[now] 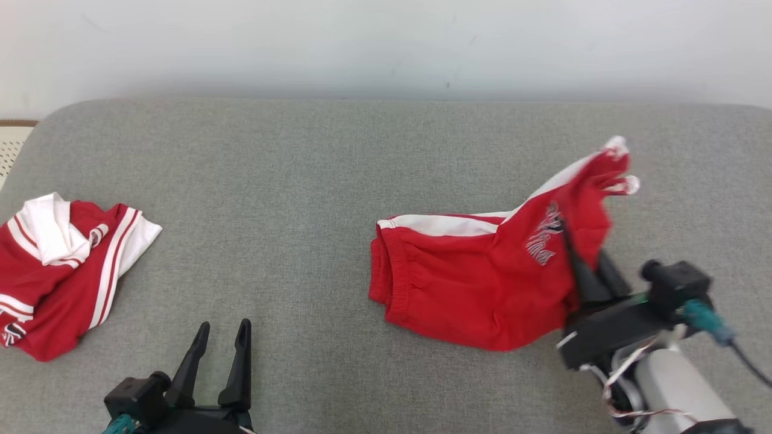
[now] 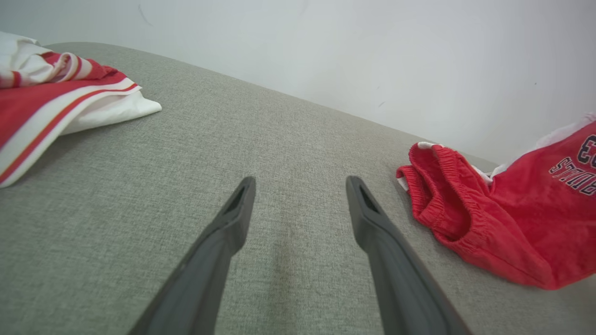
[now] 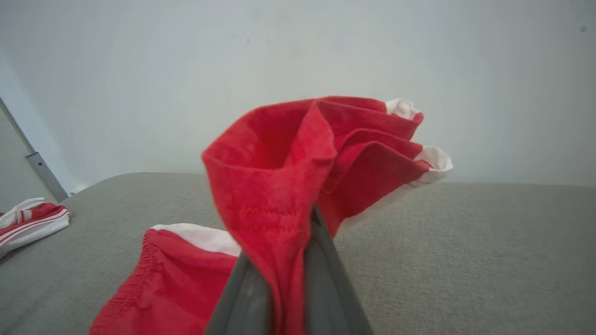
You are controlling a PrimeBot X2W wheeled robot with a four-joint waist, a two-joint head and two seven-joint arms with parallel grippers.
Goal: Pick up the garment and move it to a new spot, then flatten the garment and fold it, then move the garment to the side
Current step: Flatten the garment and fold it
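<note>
Seemingly the folding step: one end lifted to go over onto the rest. Right gripper (image 1: 570, 241) pinching one leg hem of the shorts (image 1: 476, 283), that end raised off the grey pad (image 1: 289, 181); elastic waistband end lying on the pad, right of centre. Left gripper (image 1: 224, 324) spread wide, holding nothing, low over bare pad, well apart from the shorts. Next, probably: laying the held end down onto the rest of the shorts and letting go, then a second grip from the right. Shorts of soft red knit, white side stripe, dark lettering, bunched in folds. Pad of coarse woven fabric, rounded corners. Striped red-and-white top (image 1: 60, 271) crumpled at far left.
</note>
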